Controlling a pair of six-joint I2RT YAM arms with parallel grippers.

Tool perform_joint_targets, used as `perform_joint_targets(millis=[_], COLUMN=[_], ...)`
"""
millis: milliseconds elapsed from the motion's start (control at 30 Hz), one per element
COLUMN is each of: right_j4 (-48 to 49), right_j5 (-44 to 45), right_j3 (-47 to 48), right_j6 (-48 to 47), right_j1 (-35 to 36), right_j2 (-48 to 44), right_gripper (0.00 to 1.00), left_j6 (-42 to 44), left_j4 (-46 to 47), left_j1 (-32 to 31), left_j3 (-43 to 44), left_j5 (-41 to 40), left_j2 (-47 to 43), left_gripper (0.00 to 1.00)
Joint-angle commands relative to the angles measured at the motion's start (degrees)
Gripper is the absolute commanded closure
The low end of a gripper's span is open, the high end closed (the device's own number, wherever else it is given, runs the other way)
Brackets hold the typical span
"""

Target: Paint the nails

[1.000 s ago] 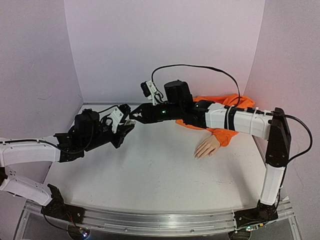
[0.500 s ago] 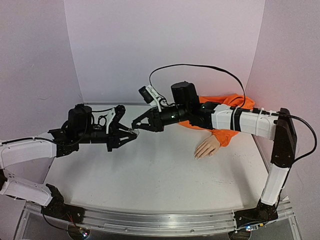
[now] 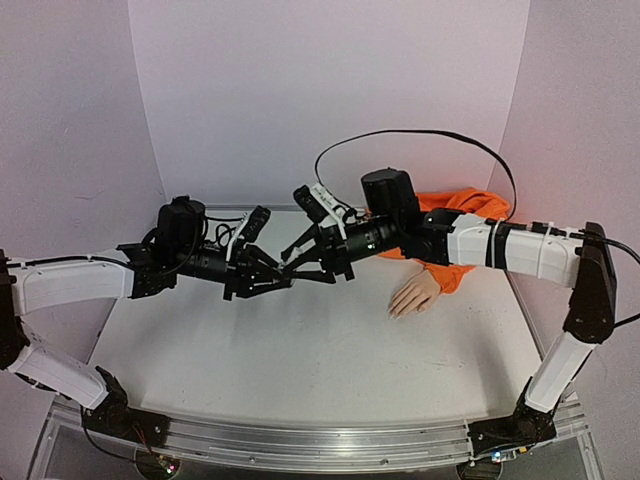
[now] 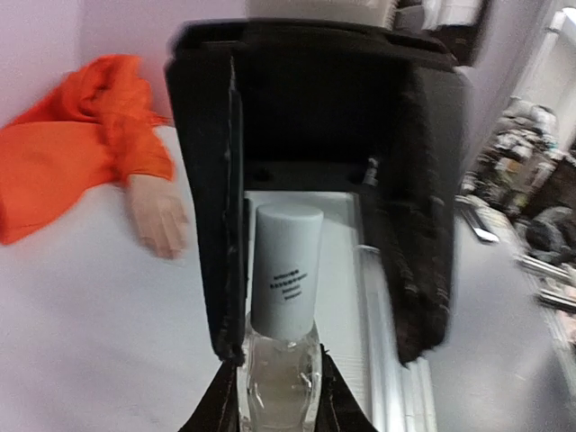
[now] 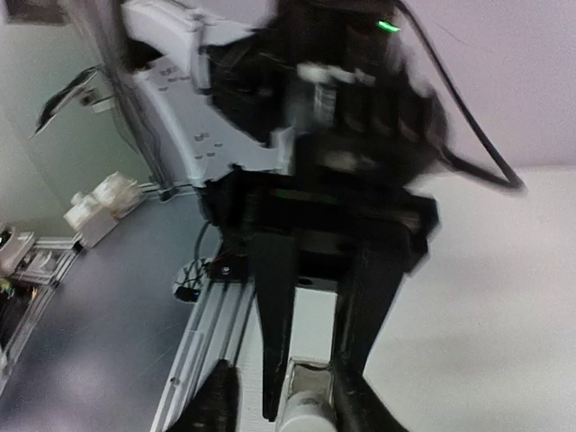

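My left gripper (image 3: 272, 283) is shut on a small clear bottle (image 4: 279, 382) with a white cap (image 4: 286, 270) and holds it above the table, cap pointing at the right arm. My right gripper (image 3: 300, 262) is open, its black fingers (image 4: 225, 225) on either side of the cap with a gap on both sides. In the right wrist view the cap (image 5: 306, 412) sits between my right gripper's (image 5: 288, 405) tips. The pale mannequin hand (image 3: 415, 295) with the orange sleeve (image 3: 455, 205) lies at the right; its nails are too small to make out. It also shows in the left wrist view (image 4: 157, 216).
The two arms meet over the middle of the white table (image 3: 300, 360). Lilac walls (image 3: 330, 90) close in the back and sides. A black cable (image 3: 420, 135) arcs over the right arm. The metal rail (image 3: 300, 445) runs along the near edge.
The left gripper has carried the bottle to the right. The right gripper has drawn back to the right and now stands open around the cap.
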Motion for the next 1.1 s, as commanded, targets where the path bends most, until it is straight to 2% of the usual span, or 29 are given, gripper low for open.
perform_joint_targets(millis=[0, 67, 167, 267, 367, 867, 1067], right_j4=[-1.7, -1.8, -1.0, 0.6, 4.4, 7.4, 8.3], right_j5=[21.9, 25.3, 29.8, 33.8, 33.1, 32.4, 31.2], right_j3=[0.6, 1.5, 2.5, 3.6, 3.8, 11.2, 13.2], right_j6=[8.0, 11.7, 16.9, 24.4, 29.9, 36.7, 36.7], right_j1=[-0.5, -1.1, -1.1, -1.1, -0.6, 2.2, 2.3], right_j2=[-1.0, -0.7, -0.3, 0.6, 1.9, 9.9, 11.5], right_gripper=[0.43, 0.39, 0.37, 0.36, 0.37, 0.43, 0.59], left_j6=[3.3, 4.4, 6.4, 9.1, 11.3, 13.9, 14.0], left_j4=[6.3, 6.2, 6.2, 6.2, 6.1, 6.2, 6.2], left_j1=[0.1, -0.9, -2.6, -4.9, -7.0, -8.2, -8.2], left_j3=[-1.3, -3.0, -5.2, -6.0, -5.8, -6.4, -6.7], left_j5=[-35.1, -44.1, -53.3, -59.5, -63.9, -62.3, -60.9], left_j2=[-4.7, -6.0, -7.4, -7.4, -6.1, -5.6, -6.6], left_gripper=[1.0, 1.0, 1.0, 1.0, 1.0, 1.0, 1.0])
